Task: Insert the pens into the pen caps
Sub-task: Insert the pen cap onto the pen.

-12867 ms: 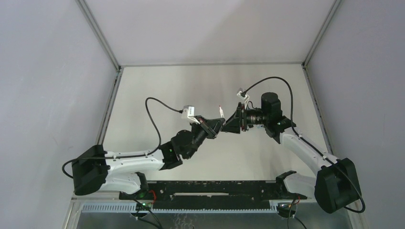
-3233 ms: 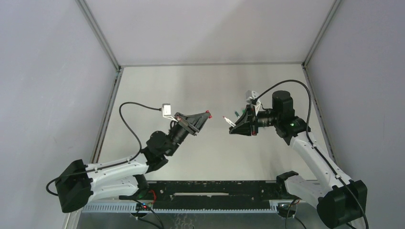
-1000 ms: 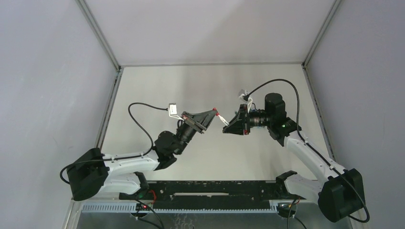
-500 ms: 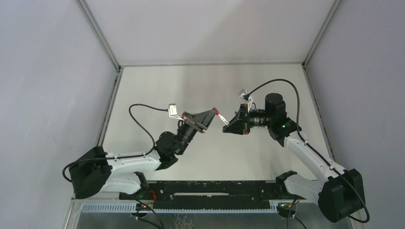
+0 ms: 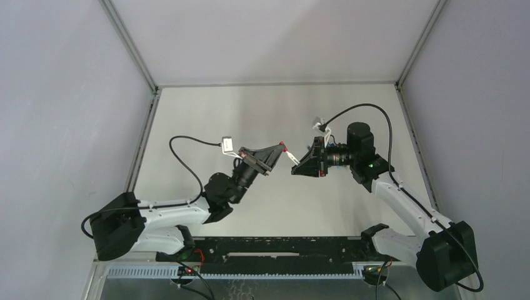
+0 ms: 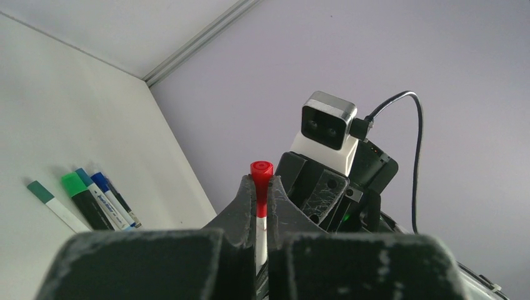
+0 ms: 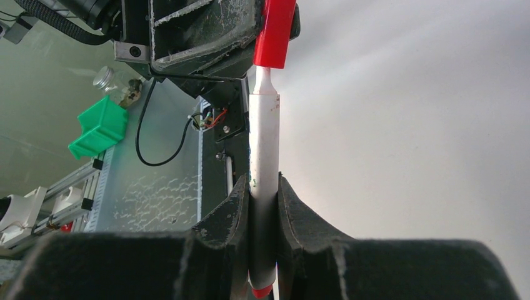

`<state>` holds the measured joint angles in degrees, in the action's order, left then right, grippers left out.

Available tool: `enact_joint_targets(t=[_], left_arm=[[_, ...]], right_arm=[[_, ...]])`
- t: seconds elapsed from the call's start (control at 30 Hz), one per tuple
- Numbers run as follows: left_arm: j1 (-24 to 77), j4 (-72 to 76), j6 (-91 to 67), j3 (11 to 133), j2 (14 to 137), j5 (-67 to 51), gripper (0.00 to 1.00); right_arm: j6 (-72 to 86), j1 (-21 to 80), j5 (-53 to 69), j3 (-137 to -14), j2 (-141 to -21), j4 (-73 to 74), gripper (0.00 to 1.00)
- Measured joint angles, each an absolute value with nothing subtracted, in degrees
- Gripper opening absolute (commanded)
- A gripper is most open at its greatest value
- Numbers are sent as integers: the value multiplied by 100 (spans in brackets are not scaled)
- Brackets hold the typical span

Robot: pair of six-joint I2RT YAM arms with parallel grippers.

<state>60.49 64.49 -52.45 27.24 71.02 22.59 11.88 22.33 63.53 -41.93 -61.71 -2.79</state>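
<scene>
Beside the wall [image 6: 262, 56] lie several capped markers [image 6: 87, 203].

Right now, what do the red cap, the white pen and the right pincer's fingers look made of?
The red cap: looks like smooth moulded plastic, even glossy red. The white pen: likely plastic too, satin white barrel with faint smudges. The fingers of the right pincer: matte black, grainy, whitish scuffed edges; probably printed or moulded plastic, can't confirm.
</scene>
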Motion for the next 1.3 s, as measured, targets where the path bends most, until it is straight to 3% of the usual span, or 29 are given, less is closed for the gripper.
enact_joint_targets(t=[0.9,1.0,1.17,1.3], left_arm=[[6156,6871,-5247,3024,7769,2521,1],[6178,6901,-5207,3092,7837,2541,6],[6198,6954,-5199,3100,7848,2539,26],[6311,6862,-5188,3100,7813,2427,34]], right_arm=[[1846,2106,5843,-3968,-6014,-707,0],[1894,2064,5857,-3951,-5986,-751,0],[1925,2023,5918,-3935,-5937,-799,0],[1918,2023,5909,-3935,-5931,-888,0]])
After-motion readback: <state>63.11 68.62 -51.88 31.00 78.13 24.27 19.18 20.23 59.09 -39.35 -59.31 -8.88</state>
